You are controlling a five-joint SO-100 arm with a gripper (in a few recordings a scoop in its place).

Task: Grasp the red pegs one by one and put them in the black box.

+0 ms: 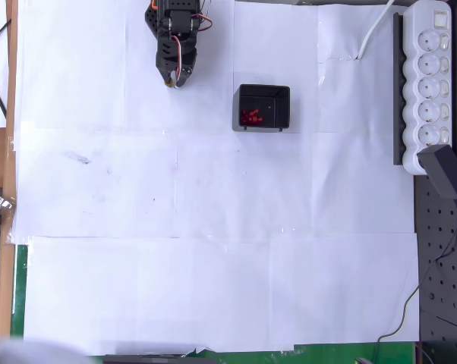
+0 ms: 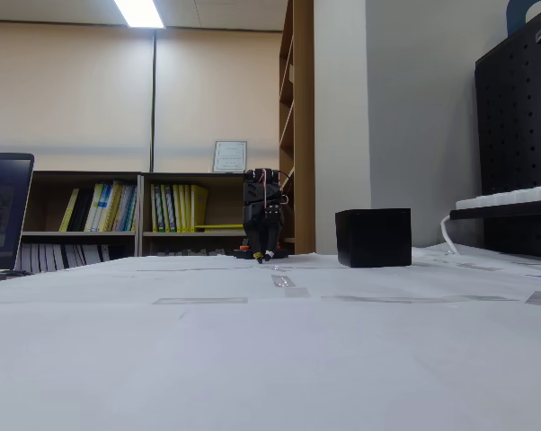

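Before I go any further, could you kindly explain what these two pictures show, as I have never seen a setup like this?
Both show one moment from two cameras. The overhead view looks straight down on a table covered in white paper; the fixed view sits low at table level and looks across it. The black machine is a small robot arm, ending in a two-finger gripper that points down near the paper; it appears to hold nothing, though I cannot tell whether its fingers are open. To its right in the overhead view stands the black box, a small tray with several red pegs clustered inside. A white power strip lies along the right edge. Bookshelves stand behind the table.
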